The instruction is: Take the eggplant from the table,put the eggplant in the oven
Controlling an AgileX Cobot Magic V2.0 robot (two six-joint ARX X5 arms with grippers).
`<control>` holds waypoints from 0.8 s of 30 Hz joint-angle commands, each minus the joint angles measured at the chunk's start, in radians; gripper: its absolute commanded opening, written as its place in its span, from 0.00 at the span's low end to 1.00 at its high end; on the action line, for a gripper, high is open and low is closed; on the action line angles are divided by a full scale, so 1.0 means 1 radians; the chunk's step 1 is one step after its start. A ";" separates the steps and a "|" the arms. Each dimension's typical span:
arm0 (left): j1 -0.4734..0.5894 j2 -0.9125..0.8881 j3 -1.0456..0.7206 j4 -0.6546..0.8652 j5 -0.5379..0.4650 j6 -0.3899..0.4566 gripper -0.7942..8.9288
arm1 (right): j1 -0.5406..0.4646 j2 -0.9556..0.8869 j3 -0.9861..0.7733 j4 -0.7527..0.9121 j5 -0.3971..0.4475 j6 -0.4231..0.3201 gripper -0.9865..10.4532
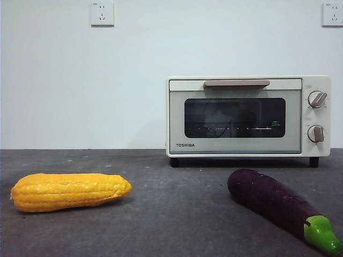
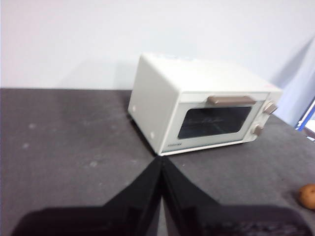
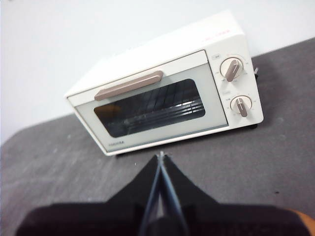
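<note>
The oven (image 1: 236,115) door is closed; the eggplant (image 1: 270,201) lies in front of it. Both the left gripper (image 2: 161,164) and right gripper (image 3: 161,158) are clenched, empty. Open the door by its handle (image 1: 236,83) first, then grasp the eggplant mid-body.

I read one brand only: "TOSHIBA", dark letters on the oven (image 1: 247,116), low on the door frame at its left corner, under the glass window (image 1: 235,117) in the front view. Same mark shows in my wrist views at that corner, but too small and blurred to spell out. A small green mark shows in the window, right side; can't read it. Tiny print sits by the upper knob (image 1: 317,99) and lower knob (image 1: 315,133), illegible. Faint reddish print on the oven's top in my right wrist view, unreadable too. Wall sockets (image 1: 102,14) carry a tiny mark at the corner, not legible. No other text or nos.
</note>
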 commanded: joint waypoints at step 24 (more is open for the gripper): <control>-0.330 0.368 0.628 -0.288 0.014 0.166 0.08 | 0.084 0.524 0.853 -0.524 -0.081 -0.296 0.09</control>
